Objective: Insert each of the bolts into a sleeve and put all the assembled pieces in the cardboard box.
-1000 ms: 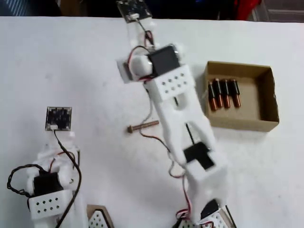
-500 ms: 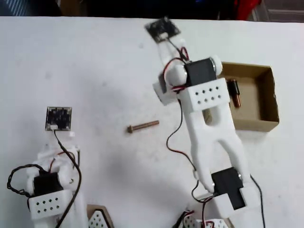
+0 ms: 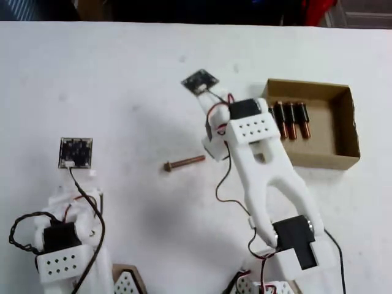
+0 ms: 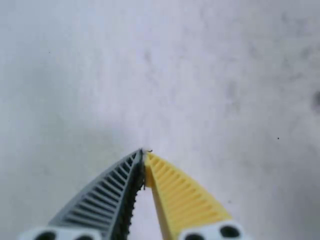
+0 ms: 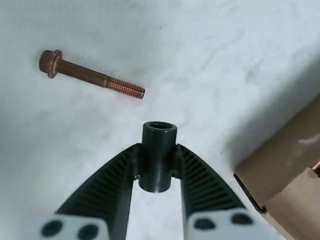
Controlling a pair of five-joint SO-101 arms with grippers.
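Observation:
My right gripper (image 5: 157, 159) is shut on a short black sleeve (image 5: 159, 131), held upright with its bore open just above the white table. A copper bolt (image 5: 90, 75) lies flat on the table a little beyond the sleeve, its threaded end toward it. From above, the bolt (image 3: 184, 163) lies left of the right arm (image 3: 251, 131). The cardboard box (image 3: 343, 125) at the right holds several assembled bolt-and-sleeve pieces (image 3: 293, 120). My left gripper (image 4: 144, 152) is shut with nothing in it, over bare table at the near left.
A corner of the box (image 5: 285, 185) stands close beside the right gripper. The left arm (image 3: 61, 245) rests at the table's near left corner. The dark far edge of the table (image 3: 92, 18) runs along the back.
The right arm swung from the far middle across the box, then drew back toward the near side. It now stands beside the bolt, and the pieces in the box show again. The left arm kept still.

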